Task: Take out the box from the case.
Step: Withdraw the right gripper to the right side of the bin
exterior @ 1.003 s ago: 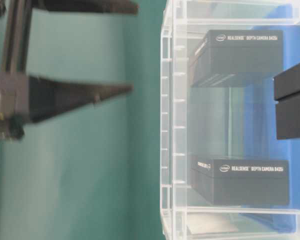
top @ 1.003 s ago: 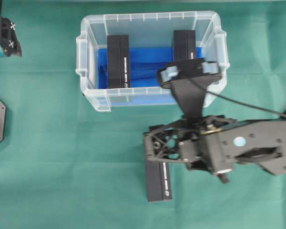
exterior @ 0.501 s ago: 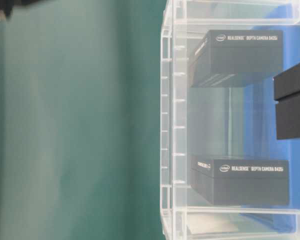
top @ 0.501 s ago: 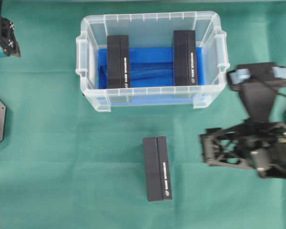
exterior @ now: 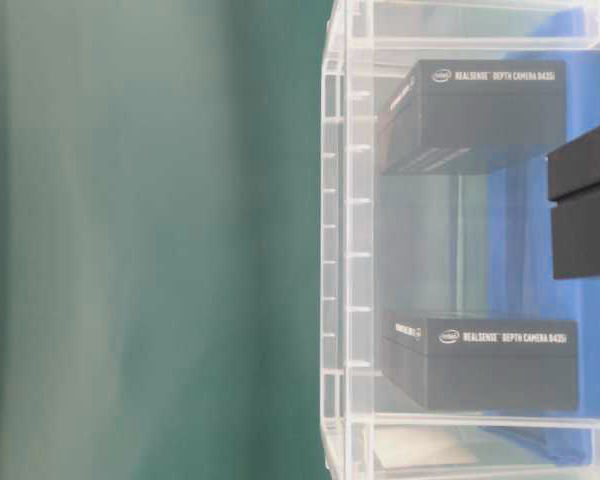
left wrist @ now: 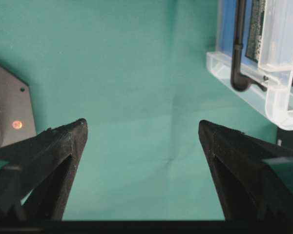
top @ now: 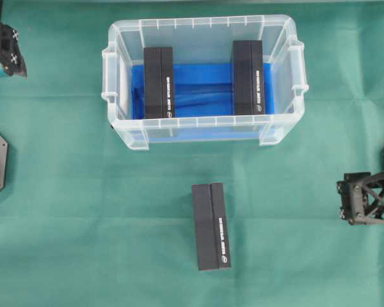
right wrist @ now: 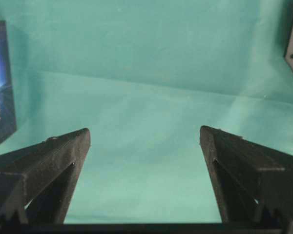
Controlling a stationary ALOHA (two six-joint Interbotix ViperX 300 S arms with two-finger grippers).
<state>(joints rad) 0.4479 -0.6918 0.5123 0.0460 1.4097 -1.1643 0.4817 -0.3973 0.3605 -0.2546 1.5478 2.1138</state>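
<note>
Overhead alone, a box (top: 212, 226) lies outside the case (top: 203, 131); wrist views show both end effectors (left wrist: 142, 131) (right wrist: 144, 134) spread, empty.

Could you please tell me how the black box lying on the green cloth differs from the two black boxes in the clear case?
The box on the cloth lies outside the case, alone in front of it; the left box and right box stand inside on the blue lining, apart. All three look alike: black, long, with white lettering, lined up the same way.
</note>
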